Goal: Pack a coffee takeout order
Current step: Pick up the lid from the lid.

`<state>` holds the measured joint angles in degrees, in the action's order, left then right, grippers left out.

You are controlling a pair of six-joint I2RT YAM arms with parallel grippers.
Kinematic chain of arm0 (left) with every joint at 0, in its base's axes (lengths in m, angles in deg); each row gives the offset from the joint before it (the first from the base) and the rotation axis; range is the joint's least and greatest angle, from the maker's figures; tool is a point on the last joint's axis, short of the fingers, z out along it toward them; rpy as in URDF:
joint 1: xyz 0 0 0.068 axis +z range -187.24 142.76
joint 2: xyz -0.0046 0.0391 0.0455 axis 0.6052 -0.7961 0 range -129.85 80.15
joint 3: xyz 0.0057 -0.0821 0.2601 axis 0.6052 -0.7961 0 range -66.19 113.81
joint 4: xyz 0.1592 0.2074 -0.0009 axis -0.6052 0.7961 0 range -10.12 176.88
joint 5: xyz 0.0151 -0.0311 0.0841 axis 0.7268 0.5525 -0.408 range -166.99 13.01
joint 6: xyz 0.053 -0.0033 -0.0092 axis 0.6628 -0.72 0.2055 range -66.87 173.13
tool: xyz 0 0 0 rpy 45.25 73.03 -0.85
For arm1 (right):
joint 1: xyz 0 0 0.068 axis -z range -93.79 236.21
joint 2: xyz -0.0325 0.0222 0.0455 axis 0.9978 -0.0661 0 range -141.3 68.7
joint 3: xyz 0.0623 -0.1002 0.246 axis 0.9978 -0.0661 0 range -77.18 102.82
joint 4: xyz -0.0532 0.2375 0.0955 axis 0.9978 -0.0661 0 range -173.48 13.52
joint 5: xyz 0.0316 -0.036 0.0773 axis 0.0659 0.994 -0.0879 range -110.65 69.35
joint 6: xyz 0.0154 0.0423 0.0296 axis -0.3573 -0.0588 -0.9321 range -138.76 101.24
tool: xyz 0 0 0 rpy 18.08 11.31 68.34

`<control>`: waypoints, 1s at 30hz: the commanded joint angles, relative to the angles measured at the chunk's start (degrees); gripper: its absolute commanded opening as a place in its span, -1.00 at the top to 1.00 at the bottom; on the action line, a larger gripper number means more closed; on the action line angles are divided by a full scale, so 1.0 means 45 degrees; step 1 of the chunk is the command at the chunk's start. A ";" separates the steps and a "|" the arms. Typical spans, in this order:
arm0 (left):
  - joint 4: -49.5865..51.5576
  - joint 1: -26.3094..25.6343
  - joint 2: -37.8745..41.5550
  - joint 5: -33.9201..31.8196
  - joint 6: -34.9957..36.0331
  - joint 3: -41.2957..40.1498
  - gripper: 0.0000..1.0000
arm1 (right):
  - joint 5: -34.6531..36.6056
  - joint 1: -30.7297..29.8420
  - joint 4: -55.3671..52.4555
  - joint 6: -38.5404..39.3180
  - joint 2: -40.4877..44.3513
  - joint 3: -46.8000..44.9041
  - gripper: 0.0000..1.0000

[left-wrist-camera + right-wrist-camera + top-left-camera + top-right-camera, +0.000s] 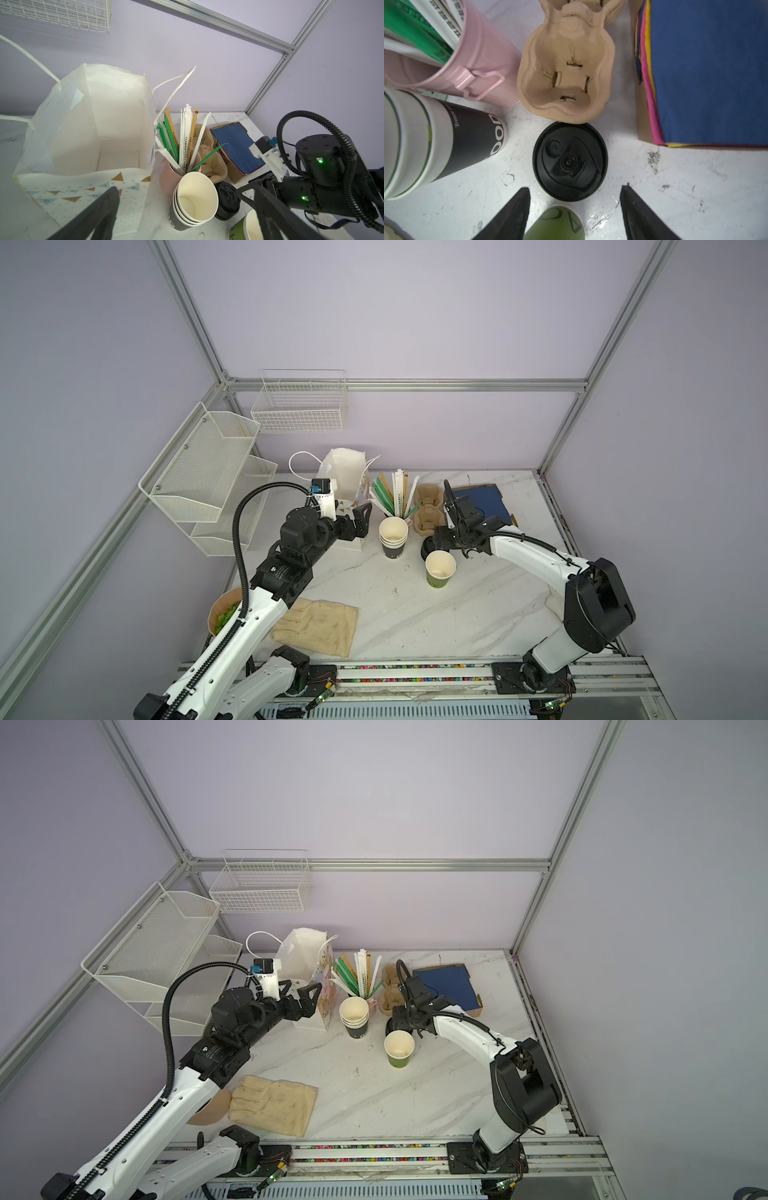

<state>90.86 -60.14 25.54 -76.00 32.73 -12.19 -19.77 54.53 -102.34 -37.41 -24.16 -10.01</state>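
I am working on the lidding step. The green cup is standing uncovered on the bench. The black lid is lying flat just beyond it, its far edge right against the brown carrier as far as I can tell.

I am hovering the right pincer over the lid's near rim, jaws spread wide and gripping nothing. In the right wrist view the fingertips are showing wider apart than the lid, with the cup's wall between them.

Next, I judge, I should be lowering straight down and closing across the lid's rim, then carrying it back over the cup. In the left wrist view the lid is looking thick, perhaps a short stack, so I would be aiming for the top one only.

The left pincer is also gaping and empty, waiting beside the white bag. The blue napkin is lying just beside the carrier.
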 commanded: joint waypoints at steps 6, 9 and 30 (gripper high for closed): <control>-0.0176 0.0068 0.0300 -0.0221 -0.0153 -0.0321 -0.99 | 0.0140 0.0083 -0.0464 0.0136 -0.1132 0.0986 -0.48; -0.0099 0.0083 0.0334 -0.0257 -0.0193 -0.0281 -0.99 | 0.0268 0.0071 -0.0779 0.0262 -0.1608 0.1381 -0.47; -0.0160 0.0536 0.0807 -0.0007 -0.0466 -0.0338 -1.00 | -0.0153 -0.0018 -0.1009 0.0465 -0.2316 0.1722 -0.72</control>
<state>91.54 -58.19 28.05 -76.76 31.20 -12.19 -19.90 54.70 -105.84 -35.88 -34.52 -2.79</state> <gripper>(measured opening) 0.997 0.855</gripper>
